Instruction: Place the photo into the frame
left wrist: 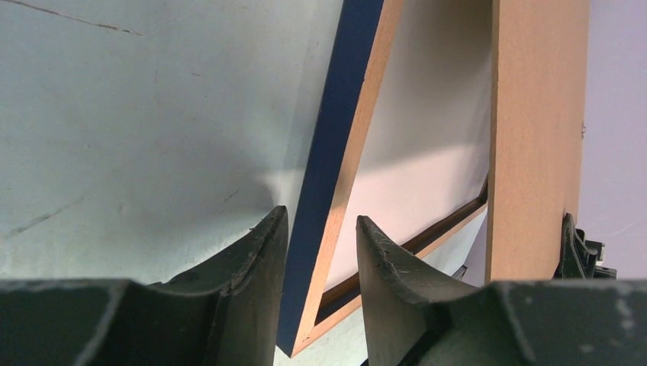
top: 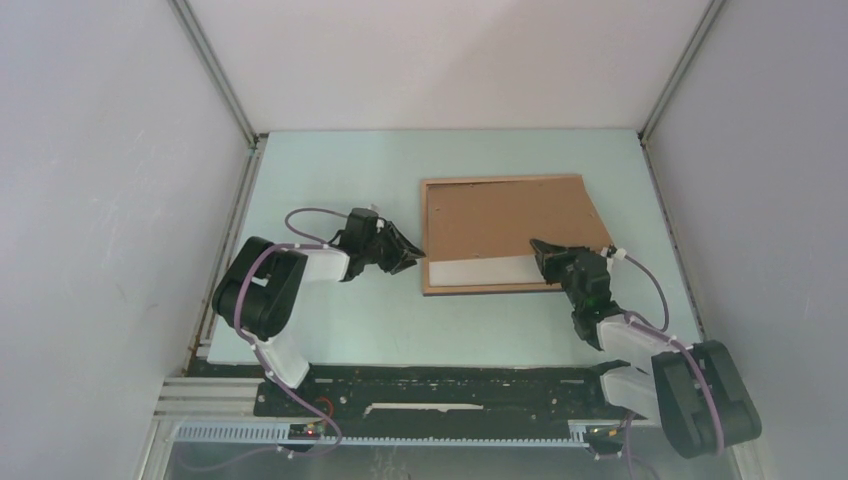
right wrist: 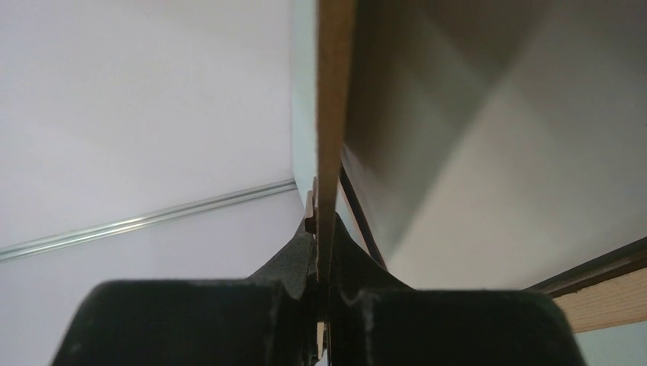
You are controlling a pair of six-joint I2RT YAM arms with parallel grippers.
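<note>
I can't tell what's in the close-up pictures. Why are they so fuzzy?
Right wrist view: the backing board is too close, so it and everything behind blur. Left wrist view: sharper; the frame shadows the table. Top view: evenly lit, clear.

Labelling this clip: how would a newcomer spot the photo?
On the pale green table, find the wooden frame. The photo is the white strip along its near edge, beside the brown backing board; it is the only white piece inside the frame.
</note>
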